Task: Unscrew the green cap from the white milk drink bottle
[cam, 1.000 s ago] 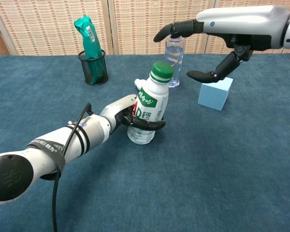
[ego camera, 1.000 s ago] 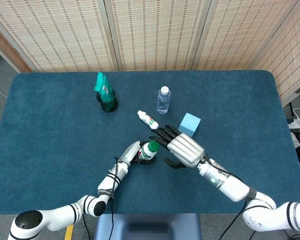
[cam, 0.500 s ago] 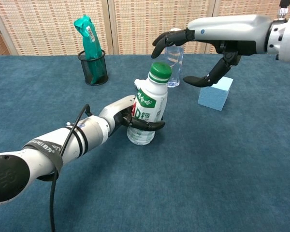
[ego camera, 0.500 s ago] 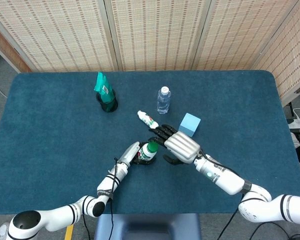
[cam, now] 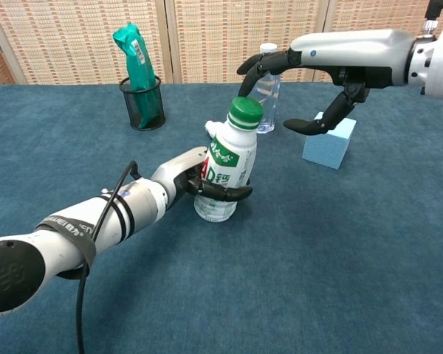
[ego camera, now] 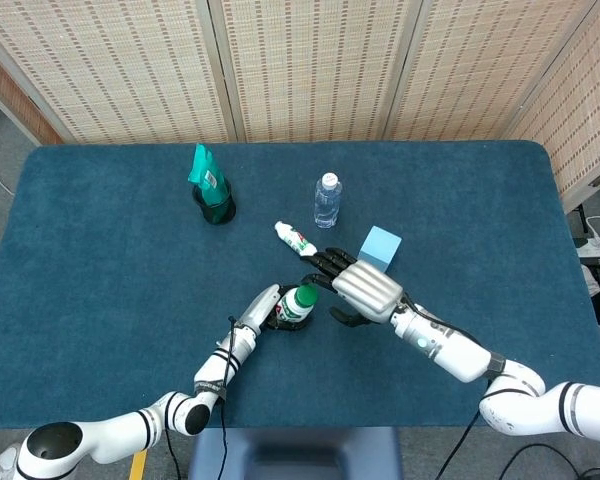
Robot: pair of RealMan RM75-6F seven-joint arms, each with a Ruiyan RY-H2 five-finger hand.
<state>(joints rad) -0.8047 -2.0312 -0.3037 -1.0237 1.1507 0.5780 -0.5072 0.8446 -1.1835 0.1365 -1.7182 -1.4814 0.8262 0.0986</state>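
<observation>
- Left robot hand [cam: 196, 179]: wrapped around the lower body of the white milk drink bottle [cam: 226, 166], dark fingers [cam: 229, 192] curled across its front; the bottle stands on the tabletop [cam: 317, 251], tilted slightly.
- Green cap [cam: 246, 112]: on the bottle neck, a right-hand fingertip appears to touch its top in the chest view.
- Right robot hand [cam: 310, 81]: spread, holding nothing, hanging above and to the right of the cap; thumb [cam: 304, 125] pointing down and apart from the other fingers.
- Head view: right robot hand [ego camera: 365, 290] lies just beside the cap [ego camera: 305, 294]; whether any fingertip touches it cannot be told from this angle.
- Bottle position: near the middle of the tabletop, toward the front edge.
- Other items: light blue cube [cam: 329, 142] behind the right robot hand; clear water bottle [cam: 266, 92] upright farther back; black mesh cup [cam: 142, 103] holding a green packet [cam: 134, 51] at back left; small white bottle [ego camera: 296, 239] lying on its side.
</observation>
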